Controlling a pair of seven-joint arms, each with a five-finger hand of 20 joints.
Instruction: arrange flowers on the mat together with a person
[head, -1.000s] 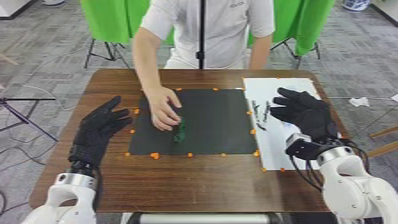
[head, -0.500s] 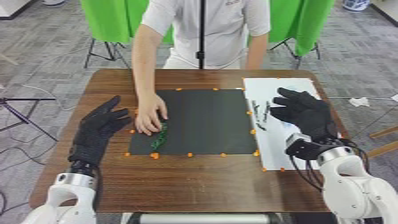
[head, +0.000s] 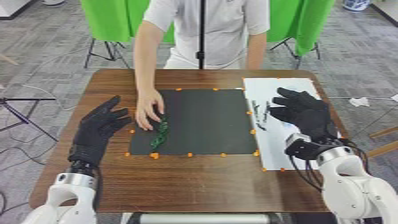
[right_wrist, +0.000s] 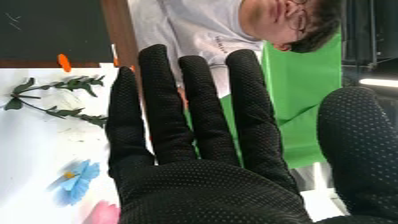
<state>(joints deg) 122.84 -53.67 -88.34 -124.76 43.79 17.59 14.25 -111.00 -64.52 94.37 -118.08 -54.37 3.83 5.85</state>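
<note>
Black-fabric-gloved right hand (head: 306, 114) was held, straight fingers apart, right of the black rectangular mat (head: 209, 120), where a green leafy sprig (head: 161, 139) was touched by a person's hand (head: 147, 110)

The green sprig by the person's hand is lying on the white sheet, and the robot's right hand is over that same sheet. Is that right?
Not quite: the head view shows the green sprig by the person's hand on the black mat. The robot's right hand is indeed over the white sheet.
</note>
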